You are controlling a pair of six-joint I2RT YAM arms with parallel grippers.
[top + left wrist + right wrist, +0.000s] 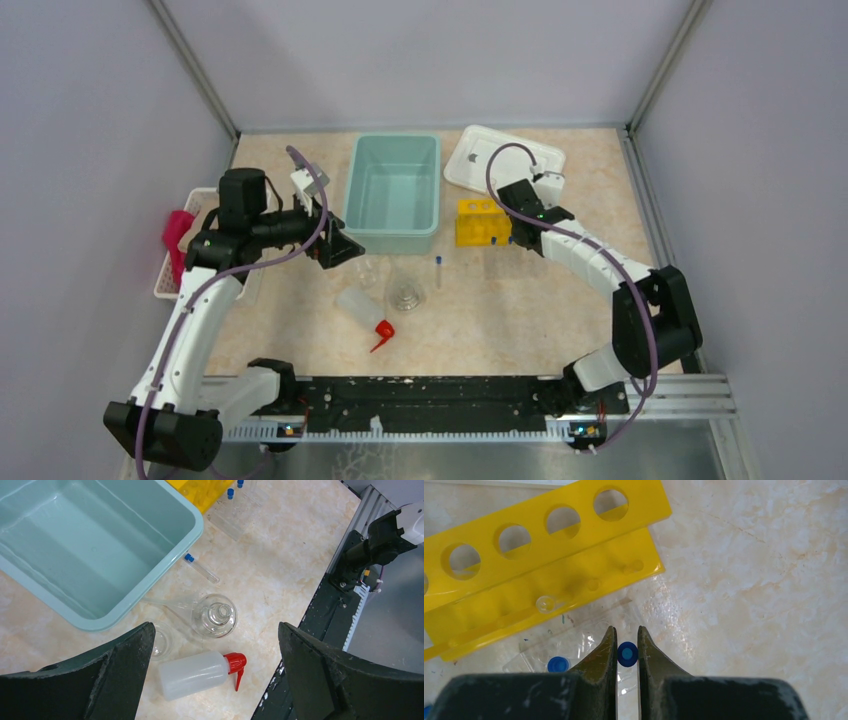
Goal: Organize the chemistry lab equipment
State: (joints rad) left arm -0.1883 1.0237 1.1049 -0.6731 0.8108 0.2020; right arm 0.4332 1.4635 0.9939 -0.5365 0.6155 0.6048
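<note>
My left gripper [338,246] is open and empty, held above the table by the teal bin's near left corner; in the left wrist view [215,626] its jaws stand wide apart. Below it lie the squeeze bottle [192,674] with its red spout, on its side, an upright clear flask [215,615], a small beaker [159,640] and a loose blue-capped tube [201,568]. My right gripper [626,631] is shut on a blue-capped tube [627,654] standing in a clear holder beside the yellow rack [544,565]. A second blue cap [557,664] stands to its left.
The teal bin [392,195] sits at the back centre, a white lid [503,158] to its right. A white slatted basket [185,255] with a pink cloth [178,235] stands at the left edge. The black base rail [430,405] runs along the near edge.
</note>
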